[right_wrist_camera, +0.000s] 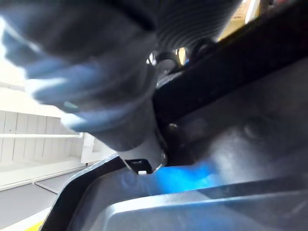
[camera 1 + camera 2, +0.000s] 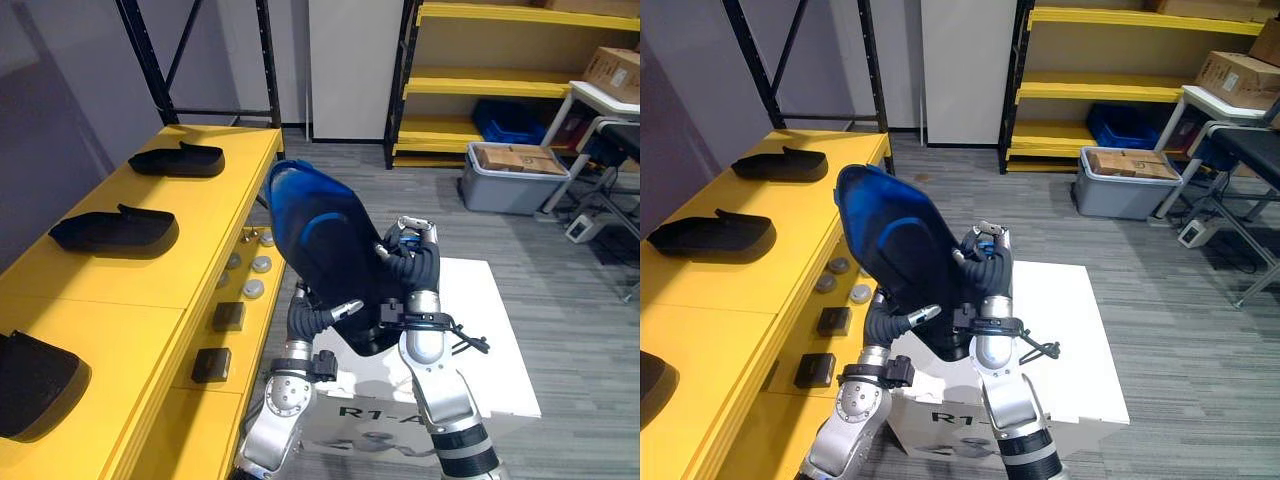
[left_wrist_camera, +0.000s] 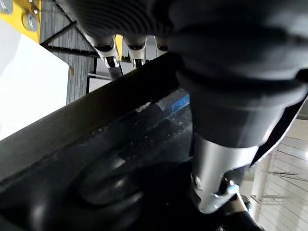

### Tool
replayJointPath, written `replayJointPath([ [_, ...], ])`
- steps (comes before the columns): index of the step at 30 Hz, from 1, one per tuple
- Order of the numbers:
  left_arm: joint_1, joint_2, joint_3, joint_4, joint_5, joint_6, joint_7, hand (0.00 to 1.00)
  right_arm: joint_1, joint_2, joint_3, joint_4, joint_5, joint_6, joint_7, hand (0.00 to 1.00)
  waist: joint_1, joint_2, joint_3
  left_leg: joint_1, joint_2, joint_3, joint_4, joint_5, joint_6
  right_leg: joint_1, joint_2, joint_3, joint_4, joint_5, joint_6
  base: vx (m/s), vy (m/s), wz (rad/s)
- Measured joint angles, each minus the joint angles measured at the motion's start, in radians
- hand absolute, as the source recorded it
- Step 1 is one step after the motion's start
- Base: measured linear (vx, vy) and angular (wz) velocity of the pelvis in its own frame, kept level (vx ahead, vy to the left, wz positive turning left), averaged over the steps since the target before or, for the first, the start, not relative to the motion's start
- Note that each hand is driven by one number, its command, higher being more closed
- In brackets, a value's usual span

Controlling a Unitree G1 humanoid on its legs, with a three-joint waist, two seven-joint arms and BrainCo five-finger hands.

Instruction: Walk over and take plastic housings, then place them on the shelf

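Gripping the plastic housing (image 2: 318, 235) from either side, left hand (image 2: 325, 315) and right hand (image 2: 410, 252) hold it tilted, long axis rising leftward above them. The shelf (image 2: 140, 320) lies just left of the left hand, the nearer one.

Dark printed characters on front face of white box (image 2: 490, 300), partly hidden, line cut short. Small marks on cardboard box (image 2: 612, 70), far right of white box: too small to read.
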Motion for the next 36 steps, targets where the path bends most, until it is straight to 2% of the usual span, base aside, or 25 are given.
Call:
replayJointPath([
  [4, -0.011, 0.001, 0.000, 0.001, 0.000, 0.007, 0.032, 1.00, 0.002, -0.007, 0.001, 0.018, 0.027, -0.017, -0.002, 1.00, -0.019, 0.000, -0.015, -0.012, 0.000, 0.005, 0.001, 0.001, 0.001, 0.003, 0.002, 0.004, -0.021, 0.015, 0.001, 0.01, 0.023, -0.04],
  [5, -0.013, 0.001, 0.000, 0.002, 0.000, 0.008, 0.039, 1.00, 0.005, -0.013, 0.001, 0.019, 0.033, -0.022, -0.002, 0.00, -0.020, 0.000, -0.017, -0.012, 0.000, 0.006, 0.001, 0.001, 0.001, 0.003, 0.002, 0.005, -0.021, 0.016, 0.001, 0.00, 0.000, 0.00],
  [10, -0.049, 0.013, 0.039, 0.027, 0.000, 0.037, 0.080, 1.00, 0.059, -0.062, 0.048, 0.020, 0.095, -0.076, 0.005, 0.00, -0.023, 0.001, -0.027, -0.009, 0.003, 0.008, 0.003, 0.001, 0.001, 0.005, 0.004, 0.007, -0.021, 0.017, -0.001, 0.00, 0.000, 0.00],
  [12, -0.049, 0.023, 0.043, 0.027, 0.000, 0.046, 0.083, 1.00, 0.081, -0.079, 0.050, 0.021, 0.120, -0.096, 0.029, 0.00, -0.022, 0.001, -0.029, -0.008, 0.004, 0.010, 0.003, 0.001, 0.001, 0.004, 0.005, 0.008, -0.021, 0.018, -0.002, 0.00, 0.000, 0.00],
  [16, -0.049, 0.027, 0.064, 0.026, 0.013, 0.046, 0.079, 1.00, 0.091, -0.105, 0.048, 0.019, 0.177, -0.109, 0.077, 0.00, -0.022, 0.000, -0.029, 0.004, 0.004, 0.017, 0.002, 0.000, 0.001, 0.007, 0.005, 0.015, -0.021, 0.019, -0.003, -0.03, 0.016, -0.05],
  [18, -0.049, 0.027, 0.078, 0.015, 0.020, 0.046, 0.047, 1.00, 0.094, -0.153, 0.041, -0.005, 0.228, -0.119, 0.130, 0.00, -0.021, 0.000, -0.029, 0.004, 0.005, 0.020, 0.001, 0.000, 0.001, 0.006, 0.007, 0.019, -0.021, 0.022, -0.004, -0.03, 0.018, -0.04],
  [22, -0.049, 0.027, 0.099, -0.040, 0.024, 0.044, 0.003, 1.00, 0.116, -0.196, 0.006, -0.077, 0.288, -0.137, 0.206, 0.00, -0.021, 0.000, -0.029, 0.005, 0.007, 0.023, 0.002, 0.000, 0.001, 0.006, 0.009, 0.023, -0.021, 0.024, -0.005, -0.01, 0.010, -0.03],
  [25, -0.049, 0.026, 0.104, -0.092, 0.025, 0.021, -0.024, 1.00, 0.115, -0.236, -0.045, -0.170, 0.351, -0.160, 0.265, 0.00, -0.021, 0.000, -0.029, 0.005, 0.009, 0.029, 0.001, 0.000, 0.001, 0.007, 0.010, 0.028, -0.020, 0.025, -0.005, 0.01, 0.009, -0.04],
  [27, -0.048, 0.026, 0.111, -0.094, 0.025, 0.005, -0.046, 1.00, 0.111, -0.246, -0.125, -0.243, 0.407, -0.191, 0.290, 0.00, -0.021, 0.000, -0.029, 0.006, 0.009, 0.031, 0.001, 0.000, 0.001, 0.005, 0.010, 0.029, -0.020, 0.025, -0.005, 0.00, 0.000, 0.00],
  [31, -0.022, 0.025, 0.153, -0.094, 0.025, 0.001, -0.061, 1.00, 0.107, -0.248, -0.304, -0.321, 0.476, -0.253, 0.293, 0.00, -0.033, 0.000, -0.028, 0.006, 0.009, 0.034, -0.001, -0.001, 0.001, 0.001, 0.011, 0.032, -0.020, 0.025, -0.005, 0.00, 0.004, -0.01],
  [36, 0.068, 0.023, 0.221, -0.134, 0.025, -0.003, -0.067, 1.00, 0.149, -0.248, -0.584, -0.301, 0.507, -0.297, 0.232, 0.00, -0.057, 0.002, -0.025, 0.006, 0.011, 0.053, -0.010, -0.001, 0.002, -0.014, 0.012, 0.052, -0.019, 0.025, -0.005, 0.01, 0.021, -0.11],
])
